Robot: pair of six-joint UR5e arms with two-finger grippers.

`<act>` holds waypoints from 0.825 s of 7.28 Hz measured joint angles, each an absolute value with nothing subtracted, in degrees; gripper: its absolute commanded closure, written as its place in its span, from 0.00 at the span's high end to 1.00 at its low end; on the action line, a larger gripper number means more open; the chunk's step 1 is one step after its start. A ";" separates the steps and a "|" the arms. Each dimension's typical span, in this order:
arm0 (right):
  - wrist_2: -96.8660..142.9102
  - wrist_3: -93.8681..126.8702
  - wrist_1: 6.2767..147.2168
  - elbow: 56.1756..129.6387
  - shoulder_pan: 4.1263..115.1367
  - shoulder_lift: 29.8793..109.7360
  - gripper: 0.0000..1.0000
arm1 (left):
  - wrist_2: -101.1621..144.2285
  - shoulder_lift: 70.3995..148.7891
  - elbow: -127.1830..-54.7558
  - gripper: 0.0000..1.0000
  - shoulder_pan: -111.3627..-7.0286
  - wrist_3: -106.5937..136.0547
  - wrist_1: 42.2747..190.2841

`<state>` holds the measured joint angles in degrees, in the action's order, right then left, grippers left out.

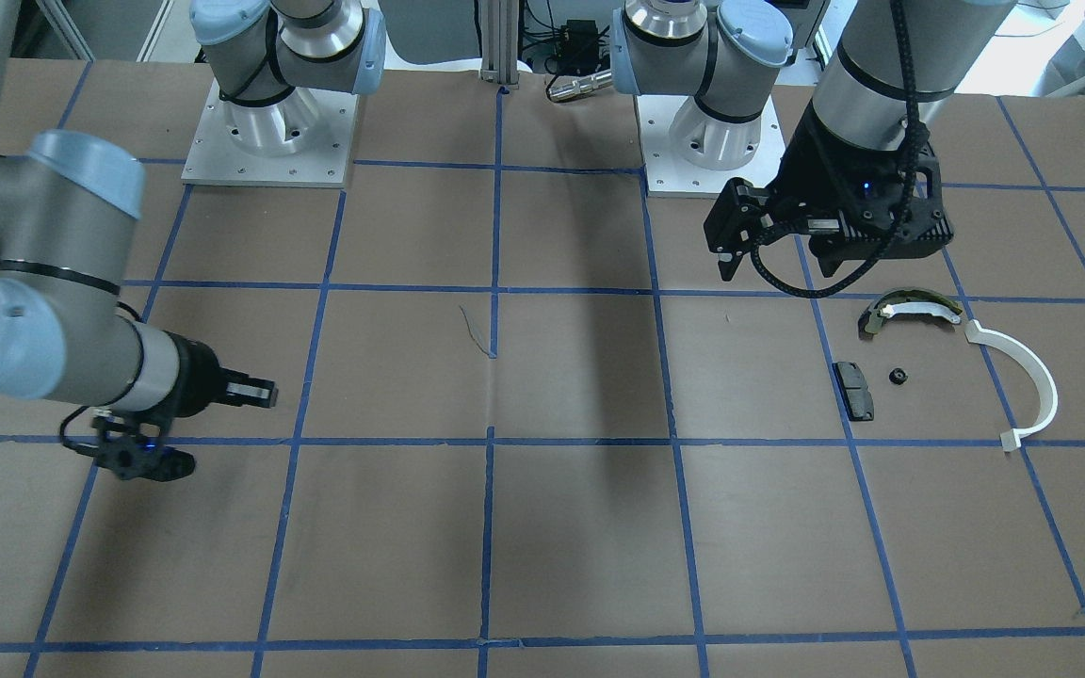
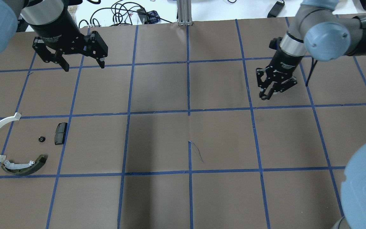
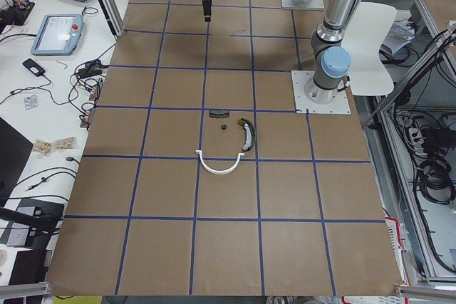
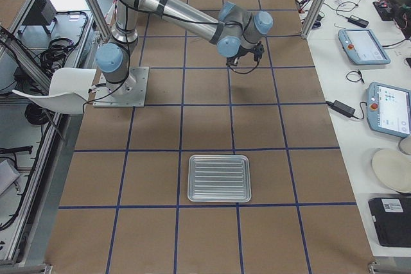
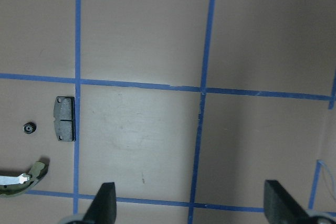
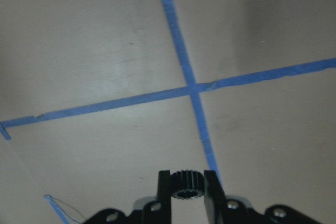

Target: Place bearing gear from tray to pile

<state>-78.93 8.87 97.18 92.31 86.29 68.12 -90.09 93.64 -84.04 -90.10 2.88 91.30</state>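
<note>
Gear (image 6: pixel 183 184) sits pinched in the closed right tool (image 6: pixel 187 182), lower centre of its wrist view, above the brown, blue-taped counter (image 2: pixel 221 140). In the overhead view the pile (image 2: pixel 60 133) lies lower left. Left tool (image 2: pixel 84 66), upper left, gapes wide and empty.

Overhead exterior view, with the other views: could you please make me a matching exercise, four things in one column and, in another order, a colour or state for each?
Column one:
1. right gripper
2. left gripper
3. tray
4. brake shoe

Column two:
A. olive and white, curved
B. open, holding nothing
C. silver, ribbed
D. shut on a bearing gear

Right pairs: 1-D, 2-B, 3-C, 4-A.
</note>
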 measured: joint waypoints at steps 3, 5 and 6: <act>-74.08 24.38 107.47 96.01 97.87 67.69 0.00 | -89.70 92.94 -84.51 1.00 -90.74 2.30 91.46; -71.36 31.71 114.70 101.00 102.69 67.46 0.00 | -89.69 92.96 -84.97 1.00 -90.55 2.21 91.19; -70.65 35.05 117.39 102.57 104.52 67.10 0.00 | -89.71 92.95 -85.03 1.00 -90.49 2.20 91.16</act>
<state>-70.65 35.05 117.39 102.57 104.52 67.10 -89.71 92.95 -85.03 -90.49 2.20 91.16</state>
